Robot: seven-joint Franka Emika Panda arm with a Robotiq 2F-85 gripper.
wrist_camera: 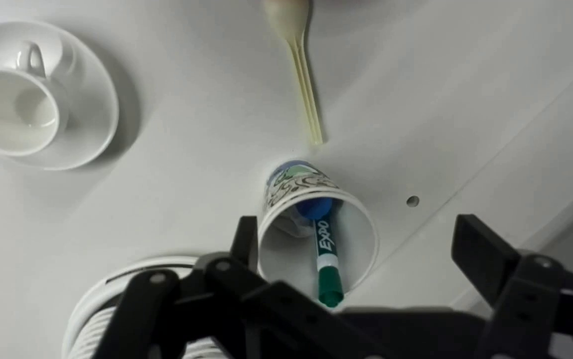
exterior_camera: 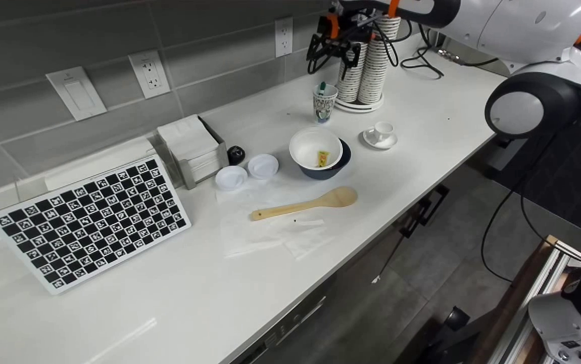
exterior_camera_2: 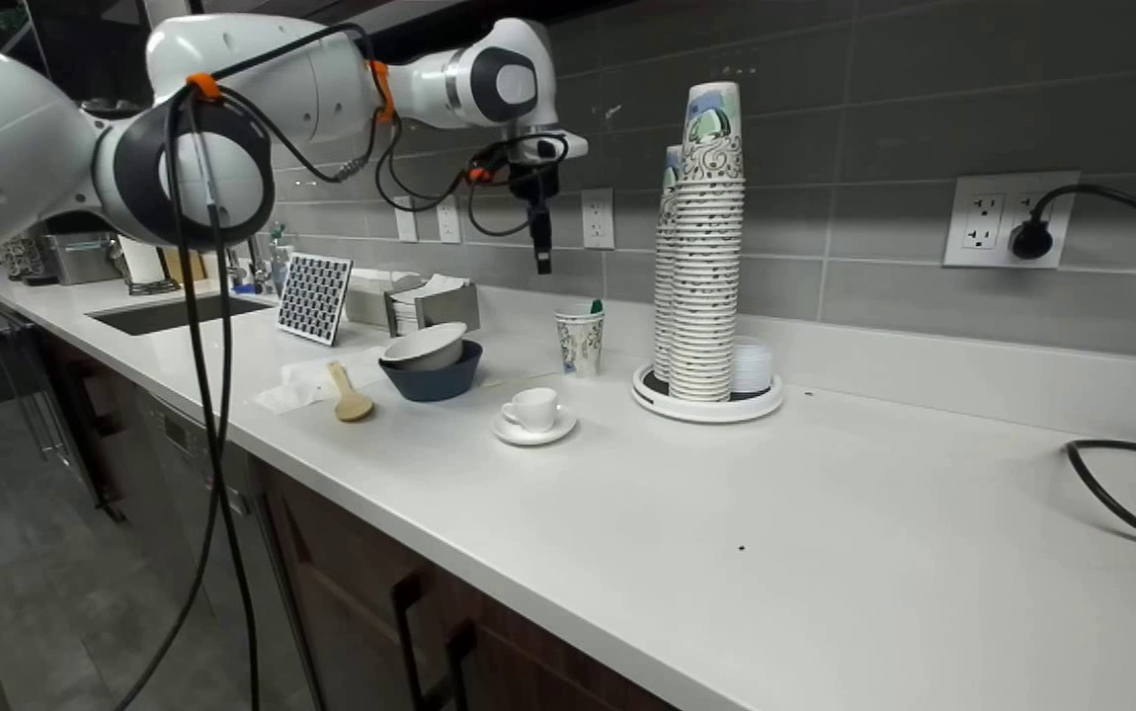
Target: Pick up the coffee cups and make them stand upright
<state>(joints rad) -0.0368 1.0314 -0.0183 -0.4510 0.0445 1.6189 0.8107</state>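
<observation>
A small white coffee cup (exterior_camera: pixel 384 130) stands upright on a white saucer (exterior_camera: pixel 373 141); it shows in both exterior views (exterior_camera_2: pixel 534 407) and at the left of the wrist view (wrist_camera: pixel 2 114). A patterned paper cup (exterior_camera: pixel 324 107) stands upright nearby with a green marker in it; it also shows in the other views (exterior_camera_2: pixel 580 341), (wrist_camera: pixel 286 187). Two small white round pieces (exterior_camera: pixel 231 178), (exterior_camera: pixel 263 166), perhaps lids, lie by the napkins. My gripper (exterior_camera: pixel 330 71) is open and empty, well above the counter; in the wrist view its fingers (wrist_camera: pixel 355 234) spread over the paper cup.
Tall stacks of paper cups (exterior_camera_2: pixel 706 286) stand on a round tray (exterior_camera_2: pixel 761 407) close by the gripper. A white bowl (exterior_camera: pixel 308 144) sits tilted in a dark blue bowl (exterior_camera: pixel 321 174). A wooden spoon (exterior_camera: pixel 338 197), napkin holder (exterior_camera: pixel 217 159) and checkered board (exterior_camera: pixel 93 222) lie farther along. A wall runs behind.
</observation>
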